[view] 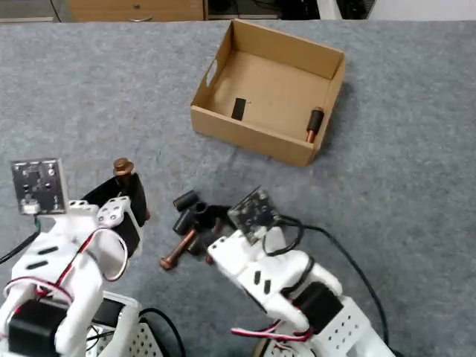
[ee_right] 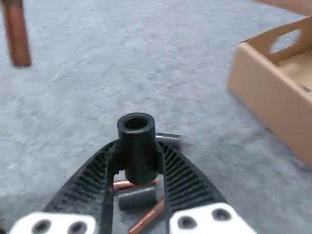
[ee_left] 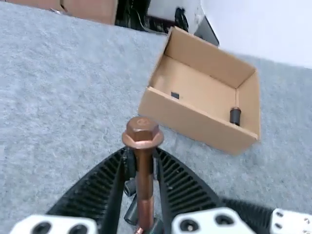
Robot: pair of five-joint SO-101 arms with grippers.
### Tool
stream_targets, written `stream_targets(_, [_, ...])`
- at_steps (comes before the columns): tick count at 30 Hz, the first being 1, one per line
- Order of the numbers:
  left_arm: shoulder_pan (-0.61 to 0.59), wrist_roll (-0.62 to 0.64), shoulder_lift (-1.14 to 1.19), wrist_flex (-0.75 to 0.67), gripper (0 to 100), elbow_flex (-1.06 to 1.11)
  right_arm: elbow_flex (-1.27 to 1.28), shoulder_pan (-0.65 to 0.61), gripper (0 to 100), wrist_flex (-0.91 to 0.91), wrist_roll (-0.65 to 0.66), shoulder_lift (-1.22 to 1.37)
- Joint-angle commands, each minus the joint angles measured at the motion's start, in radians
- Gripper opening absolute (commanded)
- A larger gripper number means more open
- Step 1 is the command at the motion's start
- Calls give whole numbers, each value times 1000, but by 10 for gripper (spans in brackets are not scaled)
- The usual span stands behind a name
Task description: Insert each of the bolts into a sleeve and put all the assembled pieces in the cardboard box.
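Bolt clamped in left claw, head outermost, prob. near upright; right claw grips sleeve, bore up, at bolt's 4 o'clock. Align tip w/ bore, ease in straight. Cardboard box at 1 o'clock, far across table.

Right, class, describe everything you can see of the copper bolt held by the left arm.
The copper bolt looks metallic, with a hexagonal flanged head and a smooth-looking round shank. It stands upright, head uppermost. Its shank is clamped between the black ribbed fingers of the left gripper, above the grey table. Nothing else visibly touches it.
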Motion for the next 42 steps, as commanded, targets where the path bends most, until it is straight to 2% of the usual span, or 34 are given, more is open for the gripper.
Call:
stream_targets(1, [-11, 34, 33, -46, 19, 5, 12, -68, 1, -57, -15, -2])
stream_targets(7, [-8, 86, 68, -189, 19, 68, 21, -85, 1, -78, -155, -2])
stream_targets(13, [2, 138, 73, -262, 19, 106, 15, -87, 1, -75, -176, -2])
stream_targets(18, [101, 181, 65, -259, 19, 135, 19, -101, 1, -81, -173, -2])
stream_targets(24, [160, 189, 65, -261, 19, 135, 24, -97, 1, -75, -170, -2])
stream_targets(33, [166, 189, 65, -256, 19, 135, 24, -94, 1, -81, -170, -2])
stream_targets(38, [183, 210, 65, -183, 19, 133, 24, -53, 1, -81, -169, -7])
stream_targets(42, [189, 230, 65, -181, 19, 133, 24, -51, 1, -81, -169, -8])
